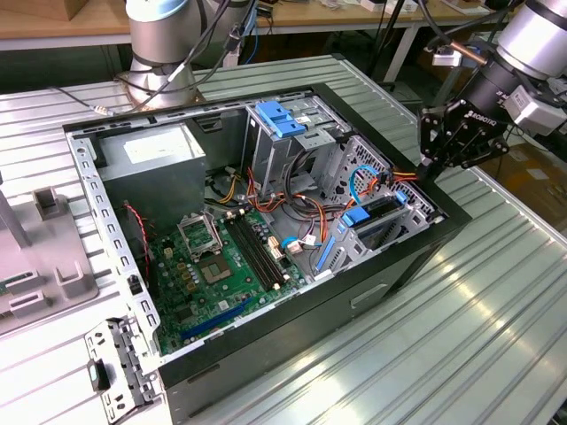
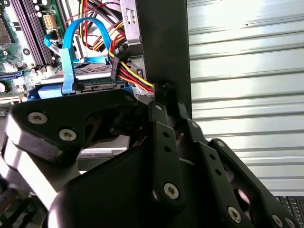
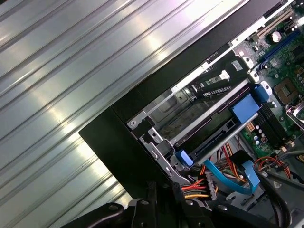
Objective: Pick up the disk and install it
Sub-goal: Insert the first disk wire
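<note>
Shiny metal boards with long ridges make up the table (image 1: 496,328), and an open computer case (image 1: 292,305) lies on its side on it. Down in the case, at the end toward the exterior view's right, the disk (image 1: 383,221) sits in its metal bay. It looks dark on top and has blue plastic along its side. In the first wrist view the disk (image 3: 223,121) lies flat inside the bay with a blue tab on it. A flat blue cable (image 2: 71,52) loops just above the disk in the second wrist view, and red, yellow and black wires (image 2: 130,76) run past it to the case wall.

The gripper (image 1: 431,164) is black and hangs at the rim of the case, just beside the bay with the disk. Its tips are down by the wires. The fingers (image 2: 164,102) are still a little apart and closing, and nothing is held between them.

Farther inside the case are a green board (image 1: 208,274) and a big grey box (image 1: 151,164).
</note>
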`<state>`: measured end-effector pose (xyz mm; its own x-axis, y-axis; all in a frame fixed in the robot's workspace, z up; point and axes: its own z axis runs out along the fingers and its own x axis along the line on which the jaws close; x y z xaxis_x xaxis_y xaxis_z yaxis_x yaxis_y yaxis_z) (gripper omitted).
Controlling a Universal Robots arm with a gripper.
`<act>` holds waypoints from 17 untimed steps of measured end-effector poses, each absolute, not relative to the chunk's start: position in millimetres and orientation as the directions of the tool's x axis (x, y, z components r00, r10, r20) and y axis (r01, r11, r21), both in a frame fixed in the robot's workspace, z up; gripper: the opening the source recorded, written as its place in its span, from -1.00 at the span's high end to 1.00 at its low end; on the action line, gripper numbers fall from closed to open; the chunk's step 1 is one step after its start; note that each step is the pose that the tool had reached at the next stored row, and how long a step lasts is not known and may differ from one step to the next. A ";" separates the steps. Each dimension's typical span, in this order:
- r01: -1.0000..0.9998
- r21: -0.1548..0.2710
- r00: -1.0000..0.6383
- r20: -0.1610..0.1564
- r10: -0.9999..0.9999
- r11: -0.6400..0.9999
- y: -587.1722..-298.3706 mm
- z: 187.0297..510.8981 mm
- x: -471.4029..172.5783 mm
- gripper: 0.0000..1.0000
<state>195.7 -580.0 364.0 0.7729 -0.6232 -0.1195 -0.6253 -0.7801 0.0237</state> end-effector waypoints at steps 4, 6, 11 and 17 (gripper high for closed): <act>-0.625 0.024 0.773 -0.120 -0.623 -0.780 -580.0 364.0 195.8 0.64; -0.625 0.024 0.773 -0.120 -0.623 -0.780 -580.0 363.9 195.8 0.64; -0.625 0.024 0.773 -0.120 -0.623 -0.780 -580.0 364.0 195.8 0.64; -0.625 0.022 0.773 -0.121 -0.623 -0.780 -575.1 366.8 195.6 0.65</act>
